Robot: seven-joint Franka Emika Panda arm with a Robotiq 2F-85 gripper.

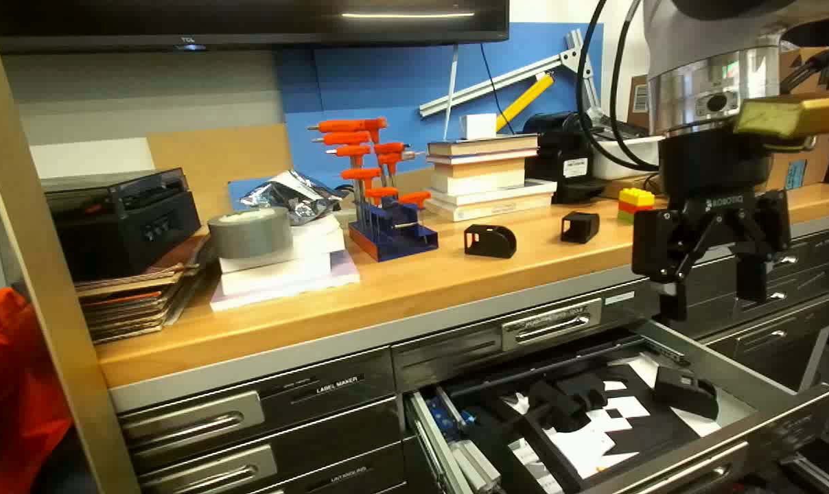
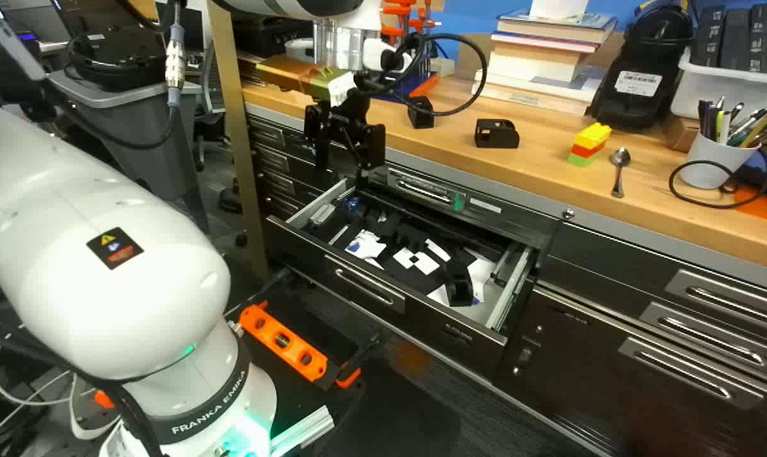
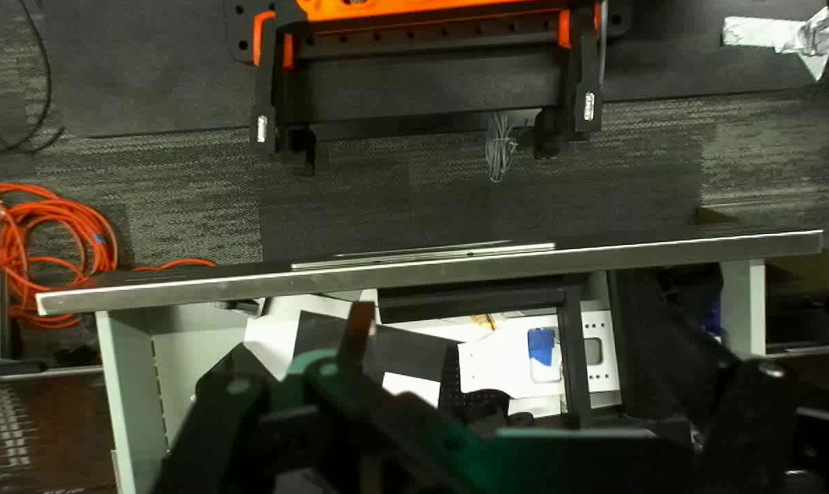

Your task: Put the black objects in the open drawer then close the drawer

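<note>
My gripper (image 1: 713, 289) is spread wide and holds nothing. In an exterior view, a rounded black block (image 1: 687, 394) lies in the drawer (image 1: 737, 377), near my 6 o'clock. An arched black block (image 1: 502, 243) toward 9 and a boxy black block (image 1: 589, 226) toward 10 sit on the wooden bench (image 1: 421, 276). I think one is in, two are left, then closing

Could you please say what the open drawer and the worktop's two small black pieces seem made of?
Open drawer: probably satin metal; its front edge gleams, its side walls look painted grey. Small black pieces: likely plastic, judging by matte, even faces.
</note>
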